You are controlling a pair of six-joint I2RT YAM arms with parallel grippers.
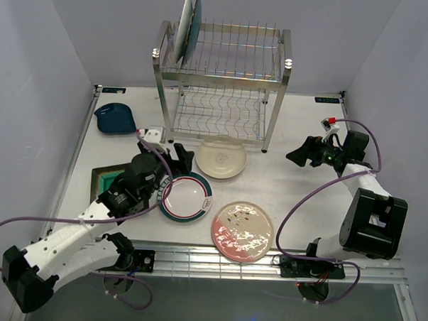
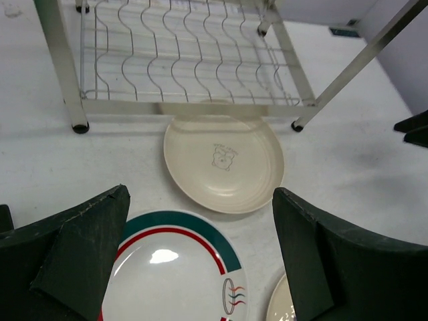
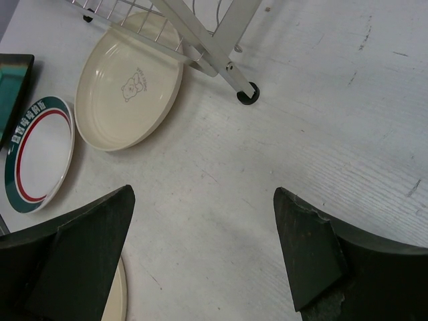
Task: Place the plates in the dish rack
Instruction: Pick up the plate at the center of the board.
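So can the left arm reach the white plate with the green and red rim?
Probably yes: the left claw hangs open well above the green-and-red-rimmed plate, with nothing on top of the plate or in between.

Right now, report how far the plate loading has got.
Done: two plates stand upright in the dish rack, top tier. In hand: nothing; both tools are open and empty, the left tool well above the green-rimmed plate, the right tool off to the side. Left: five on the table: that one, the cream plate, the pink speckled plate, the dark blue dish and the square green plate.
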